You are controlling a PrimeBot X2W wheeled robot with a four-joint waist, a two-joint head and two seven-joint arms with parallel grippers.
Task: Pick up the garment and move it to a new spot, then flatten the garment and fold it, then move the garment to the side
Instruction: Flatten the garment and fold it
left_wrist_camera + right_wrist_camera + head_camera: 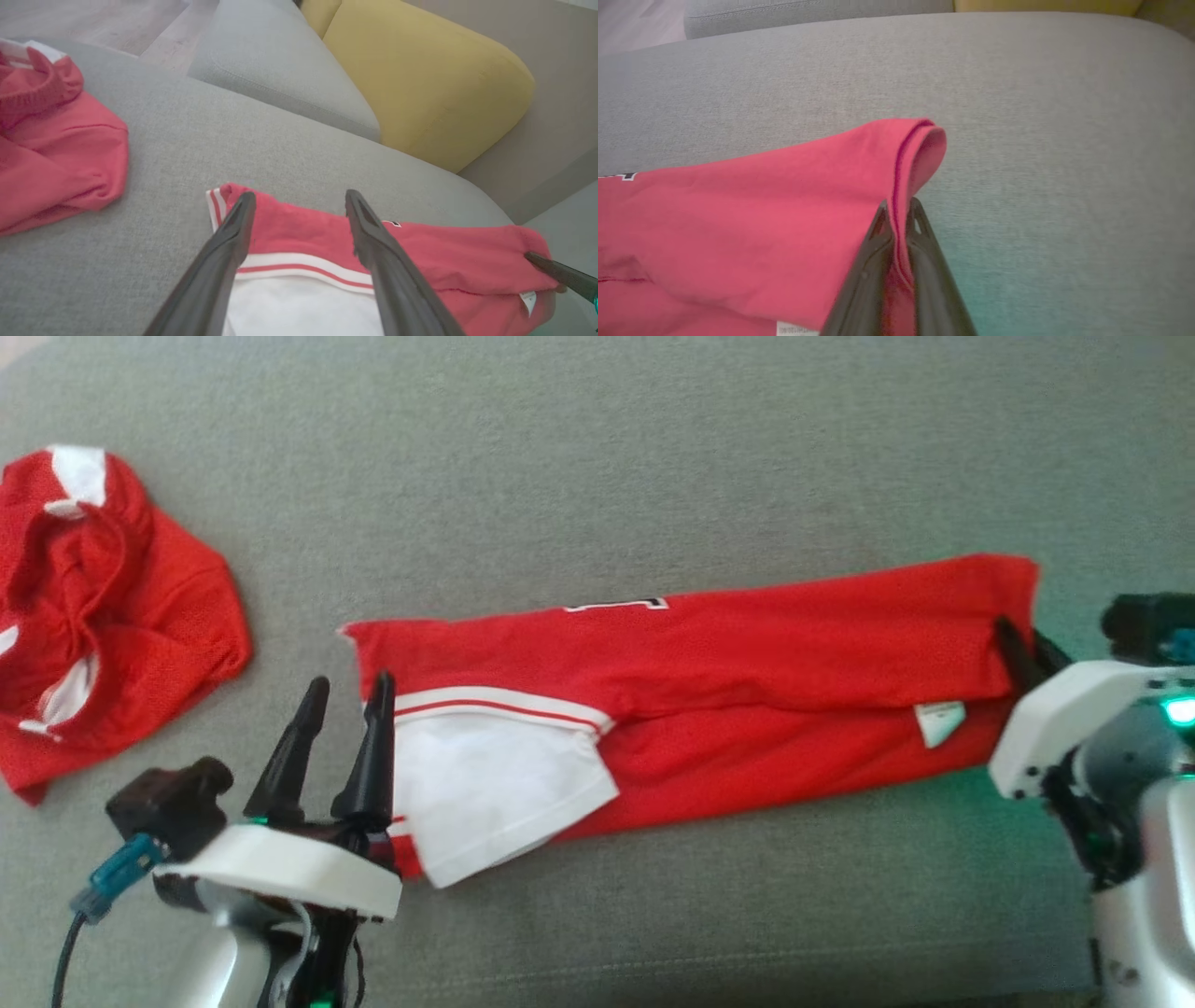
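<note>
Garment (747, 653): red jersey, folded into a long strip, lying flat across the grey sofa seat (597, 448) from 9 to 3 o'clock in head view. White sleeve panel (485, 784) sticks out at the 7 o'clock end. Small label (938, 721) shows near the 3 o'clock end.

Right gripper (1022, 633) at 3 o'clock: fingers together, clamped on the garment's end hem. Right wrist view shows fabric pinched between them, hem curling over the tips. Left gripper (347, 689) at 8 o'clock: fingers apart, straddling the strip's end edge, tips right at the fabric, nothing gripped.

Step, likely: taking the right end alone to fold it inward.

Risks: only one end is held. If the right arm lifts or pulls now, the strip probably drags and the lengthwise fold opens. Right pinch looks shallow, close to the hem edge, so it may slip or hold only some layers; can't tell how many are caught. Left closing may catch the sleeve alone and leave the body behind. Second red garment (103, 616) sits crumpled at 9 o'clock, near the left arm, apart from the strip. A wide swing could snag it.
</note>
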